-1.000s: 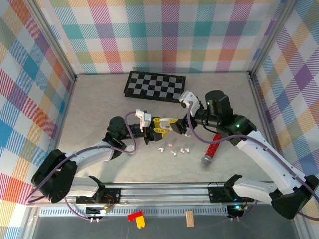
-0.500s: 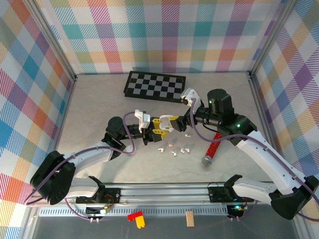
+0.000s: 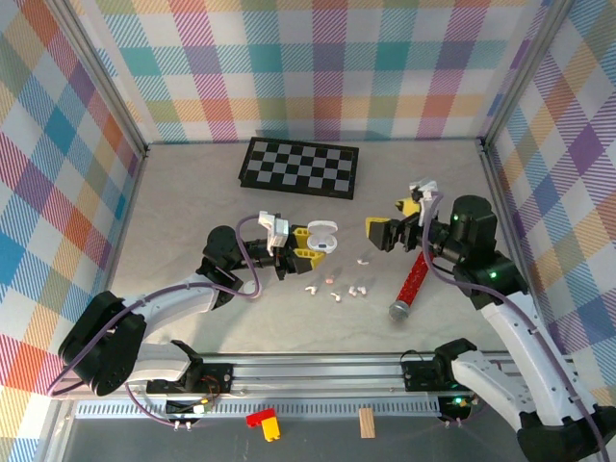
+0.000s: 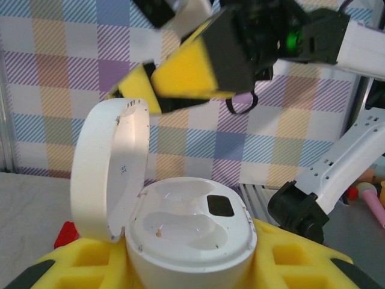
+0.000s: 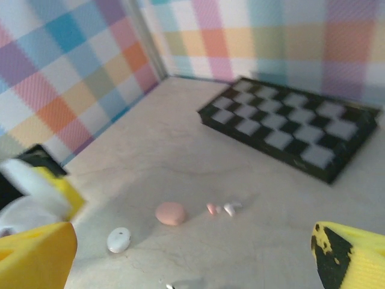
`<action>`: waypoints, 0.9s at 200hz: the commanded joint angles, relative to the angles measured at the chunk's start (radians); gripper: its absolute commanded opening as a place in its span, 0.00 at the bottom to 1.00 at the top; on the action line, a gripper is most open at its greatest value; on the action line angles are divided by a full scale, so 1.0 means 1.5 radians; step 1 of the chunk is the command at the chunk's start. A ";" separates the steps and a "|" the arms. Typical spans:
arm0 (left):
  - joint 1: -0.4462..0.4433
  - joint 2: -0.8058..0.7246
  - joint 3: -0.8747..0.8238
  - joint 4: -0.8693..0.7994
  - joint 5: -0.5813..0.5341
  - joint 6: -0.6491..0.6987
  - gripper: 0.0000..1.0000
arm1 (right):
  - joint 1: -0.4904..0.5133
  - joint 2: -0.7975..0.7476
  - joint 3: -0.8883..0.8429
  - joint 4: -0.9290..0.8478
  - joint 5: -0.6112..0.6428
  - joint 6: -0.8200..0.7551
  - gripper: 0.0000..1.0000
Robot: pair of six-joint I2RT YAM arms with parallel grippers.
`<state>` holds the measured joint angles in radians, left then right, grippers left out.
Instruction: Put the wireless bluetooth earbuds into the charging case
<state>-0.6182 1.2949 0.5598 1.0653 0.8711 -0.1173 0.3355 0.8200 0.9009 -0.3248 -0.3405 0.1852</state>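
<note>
My left gripper point(image 3: 313, 243) is shut on a white charging case point(image 3: 323, 235), raised over the table. In the left wrist view the case point(image 4: 189, 226) sits between my yellow fingers point(image 4: 295, 260) with its lid point(image 4: 111, 171) swung up on the left. Both of its moulded wells are empty. Several small earbuds point(image 3: 337, 296) lie scattered on the table below and right of the case. My right gripper point(image 3: 390, 221) hangs open and empty to the right of the case, apart from it. In the right wrist view a pink earbud point(image 5: 212, 209) and a white earbud point(image 5: 230, 208) lie on the table well beyond my right gripper.
A black-and-white chessboard point(image 3: 300, 166) lies at the back. A red stick with a grey end point(image 3: 412, 281) lies right of the earbuds. A pink pebble-shaped case point(image 5: 171, 213) and a white one point(image 5: 118, 239) rest on the table. Checked walls close in the sides.
My right arm has drawn back to the right, away from the case, its gripper still wide. The left gripper has stayed put, and the case shows with its lid up.
</note>
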 commanded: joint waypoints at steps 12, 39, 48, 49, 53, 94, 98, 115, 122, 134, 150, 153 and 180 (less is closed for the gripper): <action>0.021 0.009 -0.009 0.074 0.003 -0.024 0.28 | -0.008 0.016 -0.082 -0.036 0.006 0.157 0.96; 0.032 0.007 -0.018 0.082 0.001 -0.028 0.28 | -0.005 0.065 -0.141 -0.027 -0.011 0.235 0.89; 0.036 0.003 -0.021 0.081 -0.001 -0.028 0.28 | 0.003 0.085 -0.154 -0.020 -0.017 0.246 0.86; 0.036 0.003 -0.021 0.081 -0.002 -0.028 0.28 | 0.004 0.088 -0.154 -0.021 -0.017 0.248 0.86; 0.038 0.000 -0.023 0.081 -0.003 -0.028 0.28 | 0.012 0.096 -0.158 -0.021 -0.012 0.253 0.84; 0.046 -0.020 -0.030 0.055 -0.006 -0.014 0.28 | 0.094 0.189 -0.194 0.029 0.028 0.299 0.71; 0.046 -0.021 -0.030 0.051 -0.006 -0.012 0.28 | 0.103 0.196 -0.199 0.037 0.033 0.306 0.71; 0.046 -0.029 -0.028 0.034 -0.007 -0.005 0.28 | 0.135 0.228 -0.207 0.055 0.053 0.328 0.72; 0.046 -0.032 -0.028 0.028 -0.007 -0.002 0.28 | 0.147 0.241 -0.207 0.059 0.057 0.333 0.72; 0.046 -0.037 -0.029 0.017 -0.006 0.004 0.28 | 0.163 0.262 -0.204 0.064 0.059 0.339 0.72; 0.046 -0.045 -0.030 0.004 -0.007 0.011 0.28 | 0.175 0.290 -0.198 0.061 0.064 0.348 0.71; 0.046 -0.046 -0.030 0.003 -0.007 0.013 0.28 | 0.177 0.294 -0.196 0.061 0.065 0.349 0.71; 0.048 -0.069 -0.036 -0.029 -0.016 0.030 0.28 | 0.189 0.321 -0.185 0.057 0.073 0.359 0.67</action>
<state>-0.5602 1.2377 0.5198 1.0492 0.8513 -0.1146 0.6052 1.2781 0.5964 -0.2600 -0.2543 0.6853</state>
